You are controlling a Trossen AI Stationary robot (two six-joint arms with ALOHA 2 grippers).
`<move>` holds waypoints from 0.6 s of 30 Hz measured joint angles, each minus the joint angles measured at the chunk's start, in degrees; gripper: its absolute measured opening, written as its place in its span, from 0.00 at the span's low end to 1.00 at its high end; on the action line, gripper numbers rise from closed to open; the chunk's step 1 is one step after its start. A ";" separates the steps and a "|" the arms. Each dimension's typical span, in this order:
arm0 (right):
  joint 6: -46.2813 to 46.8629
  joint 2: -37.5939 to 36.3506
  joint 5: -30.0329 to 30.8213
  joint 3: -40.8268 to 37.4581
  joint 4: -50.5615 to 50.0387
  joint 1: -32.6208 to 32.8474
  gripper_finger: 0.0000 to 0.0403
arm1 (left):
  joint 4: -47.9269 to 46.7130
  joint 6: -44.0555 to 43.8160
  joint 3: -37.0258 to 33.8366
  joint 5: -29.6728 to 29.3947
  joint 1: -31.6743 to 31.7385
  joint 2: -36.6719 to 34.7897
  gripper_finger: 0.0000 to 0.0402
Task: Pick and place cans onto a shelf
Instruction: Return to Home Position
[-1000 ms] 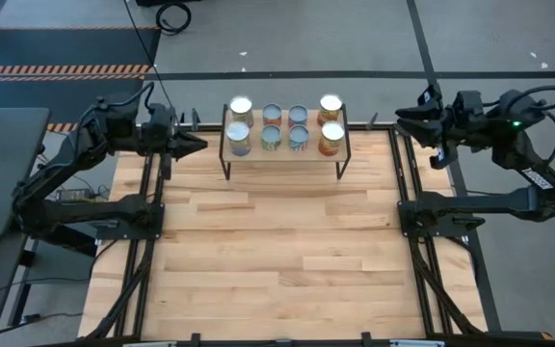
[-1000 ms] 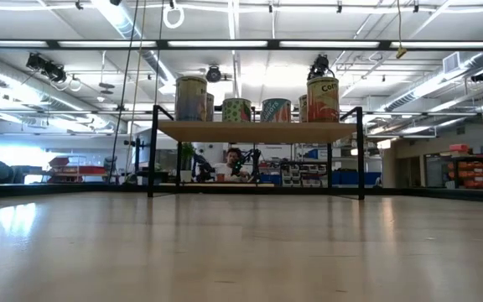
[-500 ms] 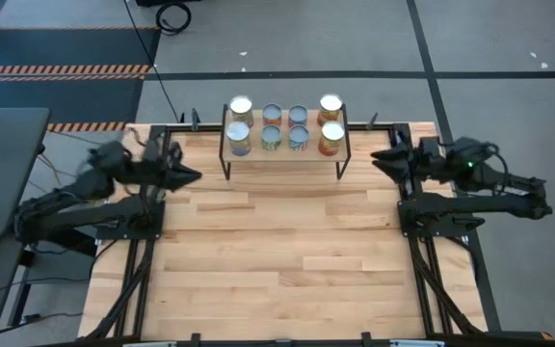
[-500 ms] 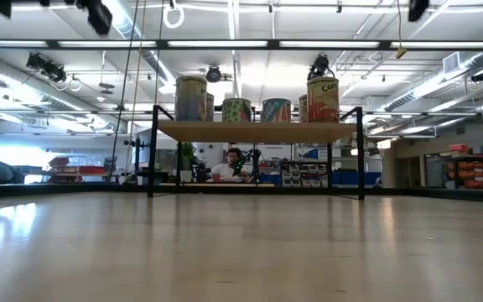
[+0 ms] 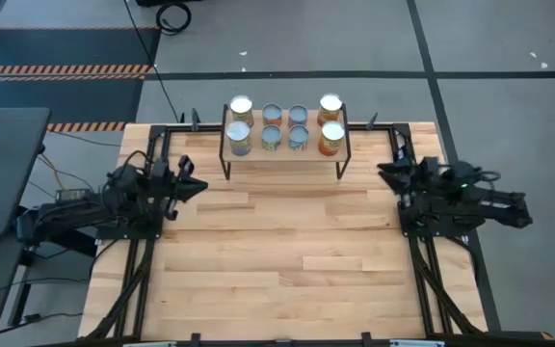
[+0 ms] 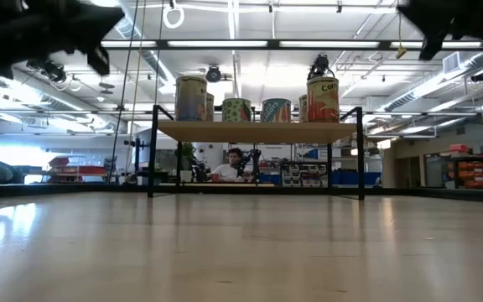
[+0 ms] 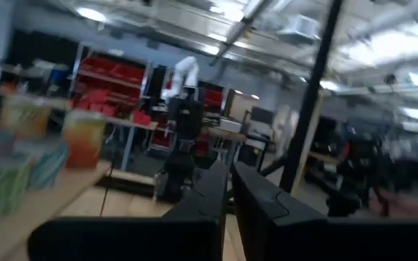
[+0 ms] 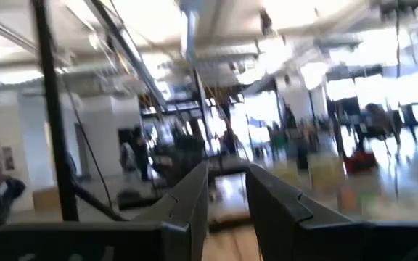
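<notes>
- Likeliest trouble, as I judge it: the outer cans (image 5: 331,138) stand close to the ends of the shelf (image 6: 258,131), so a hard jolt through the desk (image 5: 277,251) from an arm dropping onto its rest could rock one off.
- All eight cans stand on the shelf in two rows of four, at the desk's far edge.
- The left arm is folded low at the desk's left side. The left end effector (image 5: 189,185) points inward, its fingers nearly touching and holding nothing.
- The right arm is folded low at the right side, well clear of the shelf. The right end effector (image 5: 385,171) has its fingers slightly apart and is empty.
</notes>
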 joint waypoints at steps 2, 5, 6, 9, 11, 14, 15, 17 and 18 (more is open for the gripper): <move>1.67 0.18 0.63 -3.32 3.14 -0.02 0.26 | 1.03 -3.29 -2.59 -1.93 -0.07 -1.29 0.08; 5.19 -0.27 0.46 -8.99 11.51 -0.02 0.26 | 0.79 -6.37 -4.68 -6.98 -1.56 -3.61 0.08; 6.29 -0.29 0.37 -11.25 13.71 0.00 0.26 | 1.16 -5.89 -4.83 -8.48 -2.50 -4.19 0.07; 8.65 0.34 0.32 -11.41 11.18 0.30 0.26 | 2.09 -2.49 -4.96 -11.28 -6.69 -5.67 0.06; 9.17 0.38 0.45 -11.68 12.01 0.56 0.26 | 3.58 1.68 -4.95 -11.58 -10.48 -6.31 0.06; 7.86 0.42 2.69 -11.68 12.05 0.66 0.26 | 1.87 8.60 -5.85 -11.63 -14.53 -6.40 0.07; 7.93 0.40 4.17 -11.68 12.33 0.63 0.26 | 0.90 9.25 -6.28 -13.28 -14.93 -6.38 0.07; 8.30 0.40 5.91 -11.68 11.85 0.61 0.26 | -2.48 9.29 -6.27 -17.86 -14.99 -6.42 0.07; 8.14 0.39 6.17 -11.68 11.07 0.59 0.26 | -4.12 9.12 -6.27 -19.71 -14.93 -6.38 0.08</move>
